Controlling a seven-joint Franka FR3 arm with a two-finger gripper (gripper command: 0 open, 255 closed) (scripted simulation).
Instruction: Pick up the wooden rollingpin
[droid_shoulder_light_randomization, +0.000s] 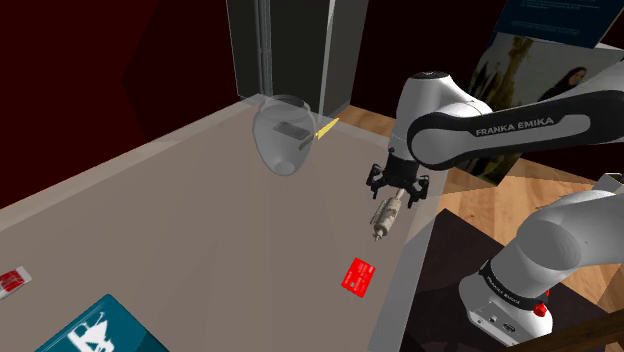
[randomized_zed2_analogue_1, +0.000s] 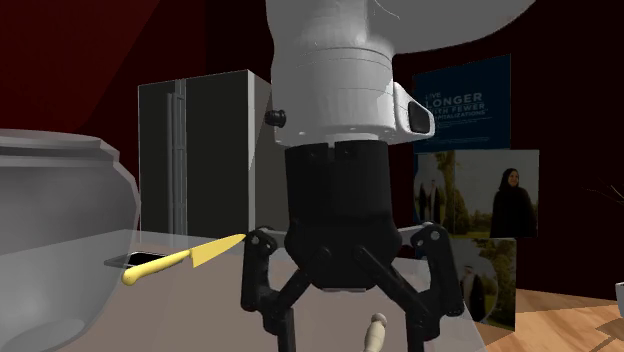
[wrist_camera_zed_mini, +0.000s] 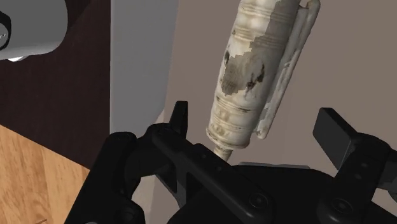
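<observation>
The rolling pin is pale cream with worn grey patches and grooved ends. It lies on the grey table close to the edge nearest the stand. My black gripper hangs right over its near handle, open. In the wrist view the rolling pin runs away from the gripper, between the spread fingers and nearer one of them, touching neither. In the second exterior view the pin's handle shows between the wide-spread fingers of the gripper.
A clear glass bowl stands at the table's far side beside a yellow knife. A red card lies near the pin, by the table edge. A blue box sits at the front. A tall dark cabinet rises behind.
</observation>
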